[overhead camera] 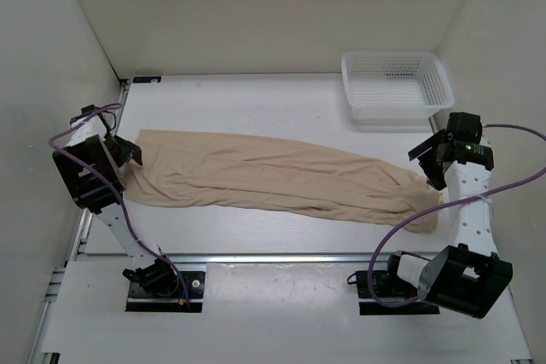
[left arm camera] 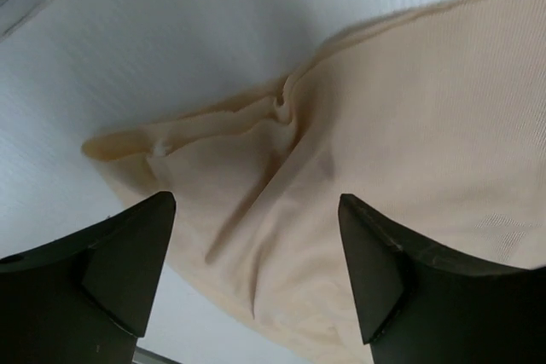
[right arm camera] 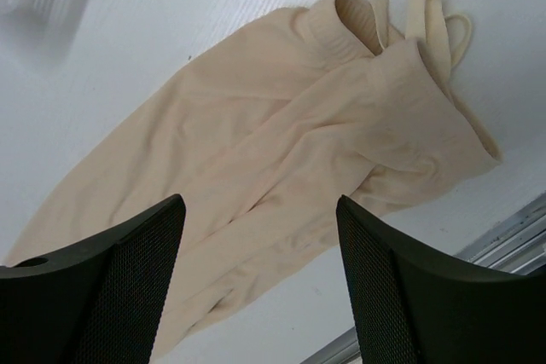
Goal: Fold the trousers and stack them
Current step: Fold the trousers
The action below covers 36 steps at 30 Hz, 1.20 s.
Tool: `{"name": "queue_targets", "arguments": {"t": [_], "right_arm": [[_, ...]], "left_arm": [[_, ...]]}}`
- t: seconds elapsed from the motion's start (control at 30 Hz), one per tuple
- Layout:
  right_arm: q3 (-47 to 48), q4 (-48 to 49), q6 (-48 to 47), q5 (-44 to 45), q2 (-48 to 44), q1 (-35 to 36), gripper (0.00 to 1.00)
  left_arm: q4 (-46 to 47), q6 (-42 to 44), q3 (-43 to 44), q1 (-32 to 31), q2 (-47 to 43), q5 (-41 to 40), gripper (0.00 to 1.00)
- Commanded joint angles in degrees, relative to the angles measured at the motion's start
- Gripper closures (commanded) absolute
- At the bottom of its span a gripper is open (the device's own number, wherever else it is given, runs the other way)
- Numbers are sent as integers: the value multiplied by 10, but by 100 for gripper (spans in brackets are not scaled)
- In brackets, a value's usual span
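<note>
Both arms: white links (overhead camera: 469, 210), black joints (overhead camera: 467, 277), purple cables (overhead camera: 516, 128); jaws black, right pair apparently mesh-textured.

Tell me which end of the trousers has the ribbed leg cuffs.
The end of the trousers by the right gripper: two ribbed cuffs lie there. The end by the left gripper shows only smooth, creased fabric.

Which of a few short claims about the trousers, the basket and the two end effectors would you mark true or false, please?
1. The trousers lie stretched out lengthwise on the table. True.
2. The trousers sit inside the basket. False: they lie on the table, apart from it.
3. The left end effector is open over one end of the trousers. True.
4. The right end effector is shut on the fabric. False: it is open above the other end and grips nothing.
</note>
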Motion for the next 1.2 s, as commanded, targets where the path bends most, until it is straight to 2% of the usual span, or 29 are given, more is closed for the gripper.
{"name": "queue_targets", "arguments": {"t": [0.0,0.13,0.2,0.27,0.3,0.33,0.37,0.53,0.73,0.83,0.9,1.03,1.07,1.1,1.17], "right_arm": [[-18,-5,-6,6,-19,2,24],[-30,-5,-6,15,-36,2,24],[-37,-5,-6,28,-42,2,24],[-43,-5,-6,33,-42,2,24],[-49,-5,-6,33,-42,2,24],[-49,-5,-6,33,-42,2,24],[-49,-5,-6,33,-42,2,24],[-39,-5,-6,28,-42,2,24],[-33,-10,-6,41,-47,2,24],[-39,-10,-6,48,-47,2,24],[-44,-10,-6,53,-47,2,24],[-44,-10,-6,53,-47,2,24],[-44,-10,-6,53,-47,2,24],[-44,-3,-6,53,-47,2,24],[-50,3,-13,48,-42,2,24]], "left_arm": [[22,-21,43,-1,22,-2,13],[22,-21,66,-1,57,-2,19],[22,-15,71,-1,72,-2,36],[22,-15,78,-1,86,5,63],[22,-15,78,-1,86,17,74],[22,-15,78,-1,91,17,84],[22,-9,78,-1,91,24,90],[22,15,72,-9,30,5,90],[-23,33,139,-68,-93,-16,90],[-56,28,183,-155,-139,-52,90],[-76,9,188,-246,-175,-90,90],[-82,-55,140,-406,-220,-120,90],[-82,-71,128,-437,-220,-120,90],[-76,-98,107,-504,-220,-120,90],[-61,-110,99,-576,-201,-120,90]]}}
